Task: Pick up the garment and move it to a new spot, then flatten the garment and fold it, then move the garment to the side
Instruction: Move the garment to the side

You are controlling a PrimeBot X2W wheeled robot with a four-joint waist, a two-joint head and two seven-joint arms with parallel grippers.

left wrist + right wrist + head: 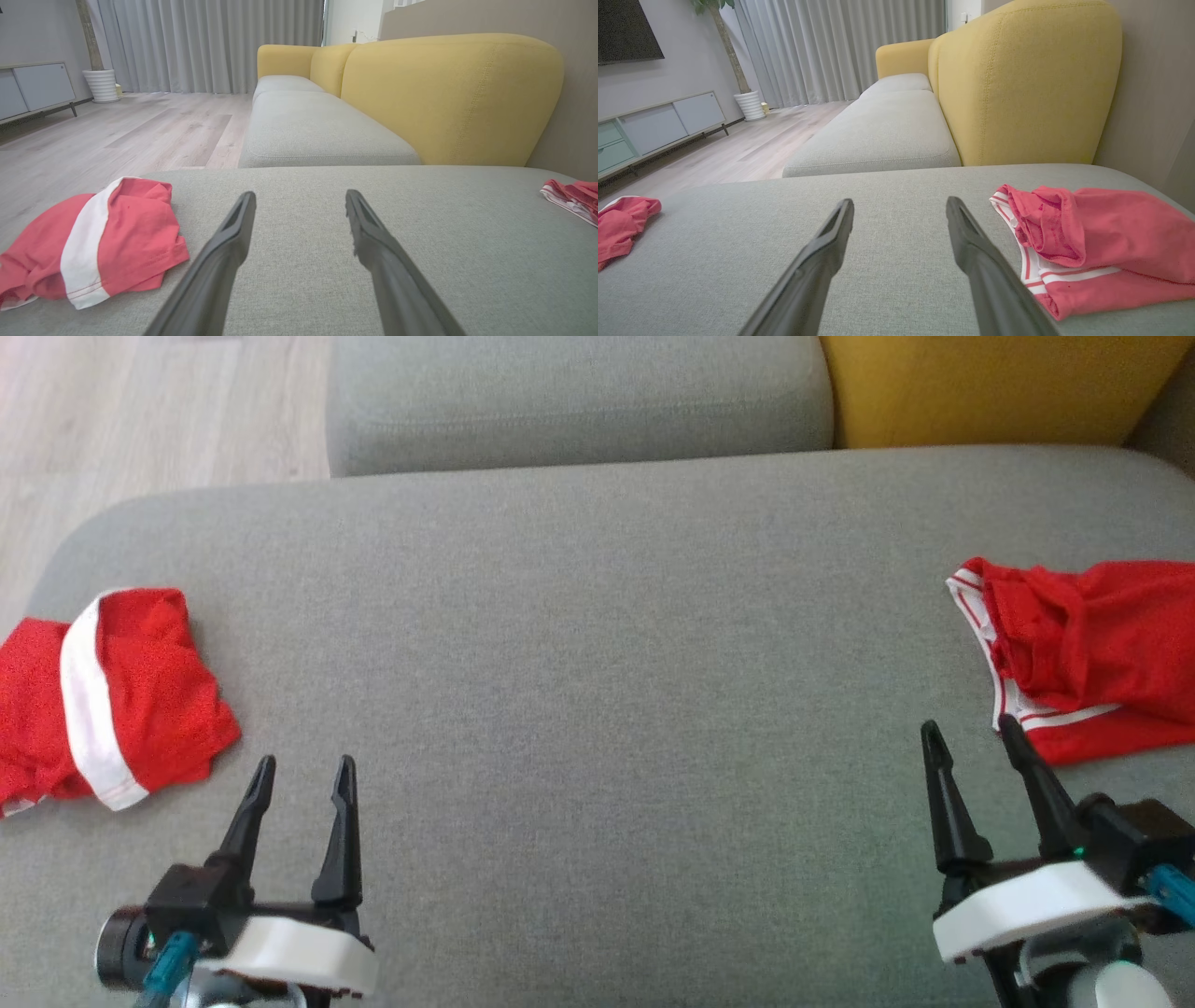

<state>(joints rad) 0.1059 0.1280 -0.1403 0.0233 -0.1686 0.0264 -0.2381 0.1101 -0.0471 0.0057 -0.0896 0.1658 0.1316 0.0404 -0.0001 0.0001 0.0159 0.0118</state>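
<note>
Striped red garment [1092, 644] lay crumpled far right on the sofa seat [597, 663], just beside the released right hand [968, 723]; a white-banded garment [112, 695] lay near the released left hand [308, 761].

The right claw [900, 201] hangs spread over the grey cushion [738, 242], a crumpled red garment [1101, 242] just beside it.

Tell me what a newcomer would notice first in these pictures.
On the grey cushion lie a red garment with a broad white band at the far left and a red garment with thin white stripes at the far right, both crumpled. A yellow backrest glows at the upper right. The left jaws and right jaws stand open and empty.
</note>
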